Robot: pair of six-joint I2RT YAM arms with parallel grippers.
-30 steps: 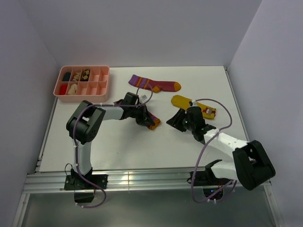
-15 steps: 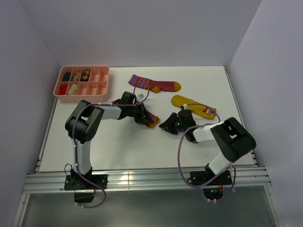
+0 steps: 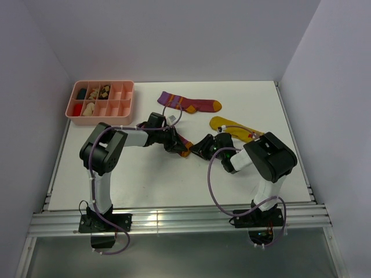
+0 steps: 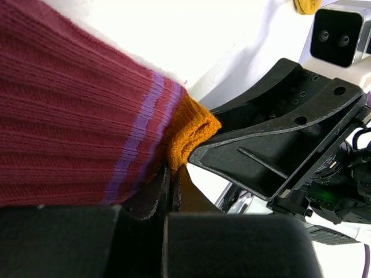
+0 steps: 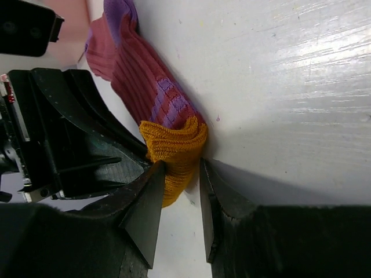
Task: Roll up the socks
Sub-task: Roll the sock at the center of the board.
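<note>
Right wrist: right gripper (image 5: pixel 181 165) is partly open at toe of maroon sock (image 5: pixel 151 87).

One maroon sock (image 3: pixel 191 105) lies flat at twelve o'clock, purple cuff to the left and orange toe to the right. The mustard-yellow sock (image 3: pixel 231 124) lies at two o'clock, partly hidden. The second maroon sock (image 5: pixel 165 104) sits bunched at centre, its orange toe folded.

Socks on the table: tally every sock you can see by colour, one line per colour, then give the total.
Maroon socks, purple cuff and orange toe: 2 (one lying flat, one between the arms)
Mustard-yellow sock: 1
Total: 3 socks in view
</note>
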